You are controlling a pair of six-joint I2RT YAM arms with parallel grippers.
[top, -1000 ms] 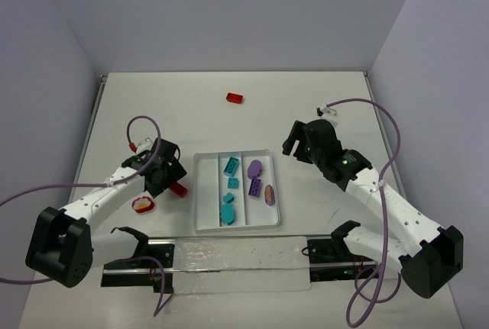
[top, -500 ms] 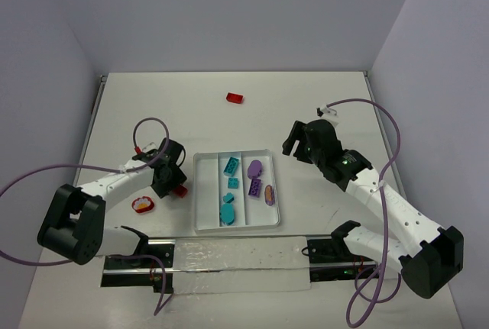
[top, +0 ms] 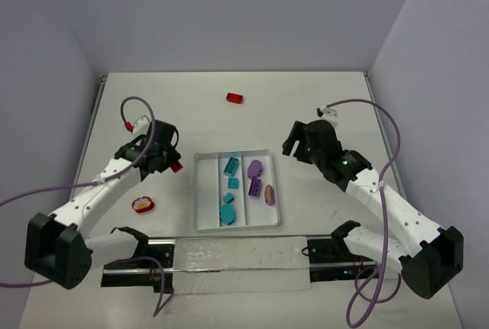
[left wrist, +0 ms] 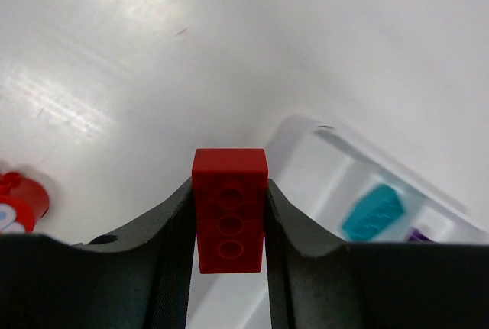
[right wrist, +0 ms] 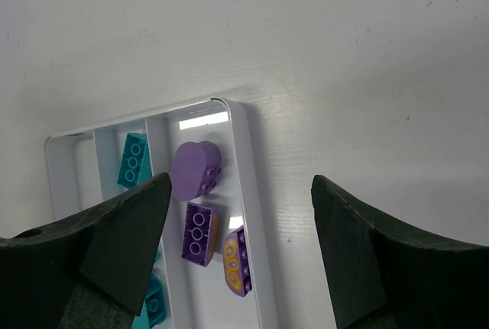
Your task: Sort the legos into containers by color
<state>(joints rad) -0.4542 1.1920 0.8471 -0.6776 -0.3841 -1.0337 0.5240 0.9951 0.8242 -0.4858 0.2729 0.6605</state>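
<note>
Left arm [top: 99,191] reaches forward and inward. Left end effector [left wrist: 229,191] is clamped on a red brick [left wrist: 229,214], which sits lengthwise between both fingers. Right arm [top: 390,203] is stretched forward and inward. Right end effector [right wrist: 241,191] has fingers spread wide, holding nothing.

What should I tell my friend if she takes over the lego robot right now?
Left gripper: shut on a red brick, just left of the white tray's far corner.
Right gripper: open and empty, hovering to the right of the tray.
Done: teal legos lie in the middle compartment, three purple legos in the right one.
Left: the left compartment is bare, so it is probably for red. Drop the held brick there, then fetch the far red brick and the round red piece, both out on the table.
</note>
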